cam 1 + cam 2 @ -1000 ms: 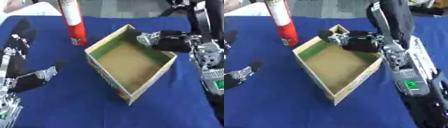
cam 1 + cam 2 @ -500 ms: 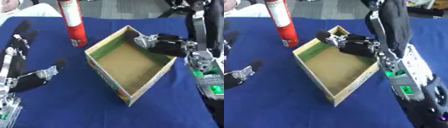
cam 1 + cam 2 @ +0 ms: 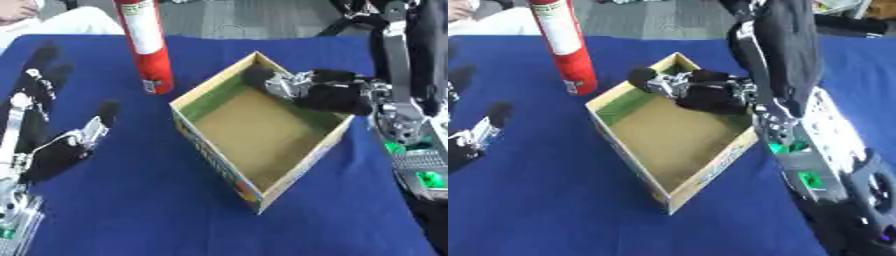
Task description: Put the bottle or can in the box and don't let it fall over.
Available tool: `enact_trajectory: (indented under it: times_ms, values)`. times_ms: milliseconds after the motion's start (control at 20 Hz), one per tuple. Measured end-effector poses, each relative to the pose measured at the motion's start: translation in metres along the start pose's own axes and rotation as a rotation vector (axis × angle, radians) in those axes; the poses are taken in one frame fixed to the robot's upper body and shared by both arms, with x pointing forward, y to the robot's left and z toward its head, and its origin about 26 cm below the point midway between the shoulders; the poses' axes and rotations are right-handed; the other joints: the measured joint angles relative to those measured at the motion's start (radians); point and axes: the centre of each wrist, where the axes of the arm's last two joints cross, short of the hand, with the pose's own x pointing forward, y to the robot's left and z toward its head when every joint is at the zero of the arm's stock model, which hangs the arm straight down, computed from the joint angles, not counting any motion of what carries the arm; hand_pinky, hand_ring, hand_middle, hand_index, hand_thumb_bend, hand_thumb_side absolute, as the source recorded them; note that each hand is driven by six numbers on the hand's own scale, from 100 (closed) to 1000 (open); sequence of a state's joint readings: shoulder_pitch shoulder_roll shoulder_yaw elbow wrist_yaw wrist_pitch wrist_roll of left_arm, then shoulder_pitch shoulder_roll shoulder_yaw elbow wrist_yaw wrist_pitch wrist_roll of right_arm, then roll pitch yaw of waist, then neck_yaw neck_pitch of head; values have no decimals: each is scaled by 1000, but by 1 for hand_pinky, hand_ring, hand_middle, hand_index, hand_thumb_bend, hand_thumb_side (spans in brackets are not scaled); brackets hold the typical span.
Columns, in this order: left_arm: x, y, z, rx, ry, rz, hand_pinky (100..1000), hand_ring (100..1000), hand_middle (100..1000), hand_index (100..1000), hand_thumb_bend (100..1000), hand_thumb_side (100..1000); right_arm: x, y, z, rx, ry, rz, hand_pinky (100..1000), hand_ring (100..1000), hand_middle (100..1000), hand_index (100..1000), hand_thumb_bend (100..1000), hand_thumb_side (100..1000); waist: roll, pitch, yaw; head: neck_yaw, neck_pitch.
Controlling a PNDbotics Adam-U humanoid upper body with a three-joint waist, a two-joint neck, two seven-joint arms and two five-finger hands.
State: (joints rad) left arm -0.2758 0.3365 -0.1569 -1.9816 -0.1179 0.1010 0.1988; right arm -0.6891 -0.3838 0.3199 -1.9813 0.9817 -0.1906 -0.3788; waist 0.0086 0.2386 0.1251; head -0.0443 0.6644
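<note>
Reaching over the box [image 3: 262, 145], my right hand [image 3: 328, 92] has its fingers stretched out, holding nothing. My left hand [image 3: 52, 150] rests spread on the bench [image 3: 131, 210]; the can [image 3: 144, 45] stands upright.

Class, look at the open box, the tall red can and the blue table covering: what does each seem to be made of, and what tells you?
The box looks like cardboard: matte brown floor, thin straight walls, printed outer sides. The red can seems a rigid tube with a glossy label; metal or card, it's unclear. The table covering appears to be blue cloth, matte and soft-looking.

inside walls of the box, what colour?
Green inner walls on the box, with a plain brown floor. Left eye view shows it best.
</note>
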Motion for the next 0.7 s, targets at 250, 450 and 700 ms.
enact_trajectory:
  times_ms: [250,450,700]
  values:
    - [1,-1,-1,32,33,-15,1000,926,1000,955,468,515,-1,-2,-4,4,-34,71,755,597,565,651,891,280,0,3,1,0,0]
    - [3,-1,-3,38,45,-32,1000,927,1000,954,416,540,-1,-2,-4,26,-44,131,739,598,508,669,857,251,0,9,1,1,0]
    - [7,-2,-8,26,51,-52,1000,927,1000,953,438,501,-1,-1,-2,55,-35,204,729,602,505,682,825,226,1,19,1,4,-4]
